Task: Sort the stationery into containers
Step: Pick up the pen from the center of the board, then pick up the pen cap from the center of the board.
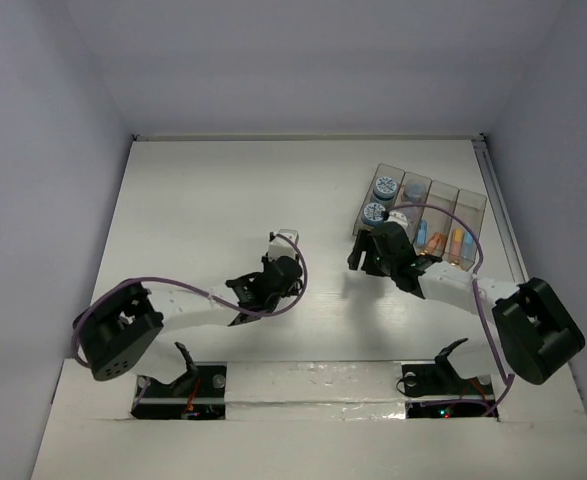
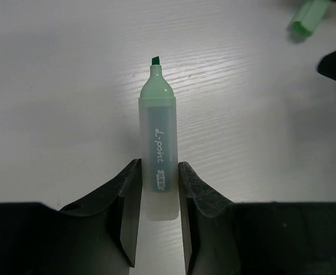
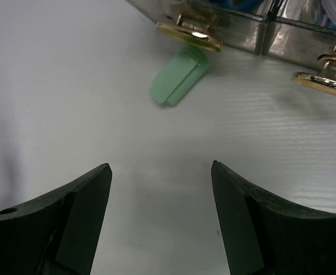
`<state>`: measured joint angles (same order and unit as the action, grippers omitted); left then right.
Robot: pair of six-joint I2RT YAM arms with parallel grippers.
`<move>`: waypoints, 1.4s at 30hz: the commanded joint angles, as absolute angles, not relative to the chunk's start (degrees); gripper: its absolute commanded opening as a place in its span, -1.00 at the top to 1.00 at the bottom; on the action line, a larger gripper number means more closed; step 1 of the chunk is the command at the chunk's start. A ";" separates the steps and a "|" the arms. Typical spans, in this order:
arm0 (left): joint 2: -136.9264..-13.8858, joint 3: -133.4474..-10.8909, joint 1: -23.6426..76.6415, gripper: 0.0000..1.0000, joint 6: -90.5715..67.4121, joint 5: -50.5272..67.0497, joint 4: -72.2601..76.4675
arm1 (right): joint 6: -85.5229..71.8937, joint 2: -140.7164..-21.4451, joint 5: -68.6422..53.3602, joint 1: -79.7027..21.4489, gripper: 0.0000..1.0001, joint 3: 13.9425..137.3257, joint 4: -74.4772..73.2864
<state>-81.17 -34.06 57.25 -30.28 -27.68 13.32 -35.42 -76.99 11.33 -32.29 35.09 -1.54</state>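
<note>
In the left wrist view my left gripper (image 2: 159, 172) is shut on the rear end of a pale green highlighter (image 2: 158, 143). Its cap is off and the dark green tip points away from me. The pale green cap (image 3: 178, 83) lies on the table beside the clear organiser box (image 3: 242, 35). My right gripper (image 3: 161, 166) hovers open just short of that cap, with nothing between its fingers. From above, the left gripper (image 1: 281, 262) sits mid-table with the highlighter (image 1: 286, 236) sticking out, and the right gripper (image 1: 373, 252) is at the near left corner of the organiser box (image 1: 473, 205).
The box holds two round tubs (image 1: 380, 198) in its left compartment and orange and blue sticks (image 1: 443, 240) in the others. Gold clasps (image 3: 190, 33) stick out from its near wall. The cap (image 2: 309, 16) also shows at the far right of the left wrist view.
</note>
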 commanded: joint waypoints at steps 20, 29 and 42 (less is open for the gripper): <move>-65.21 -21.80 57.13 1.00 -23.20 -14.33 29.44 | -48.16 -93.16 30.23 -32.17 -0.40 42.36 9.14; -63.99 -20.92 57.13 1.00 -23.03 -13.97 30.76 | -50.18 -98.00 32.87 -34.37 0.16 44.74 6.77; -65.21 -21.27 57.13 1.00 -22.59 -14.15 31.38 | -48.35 -93.08 29.36 -37.62 0.28 38.94 4.22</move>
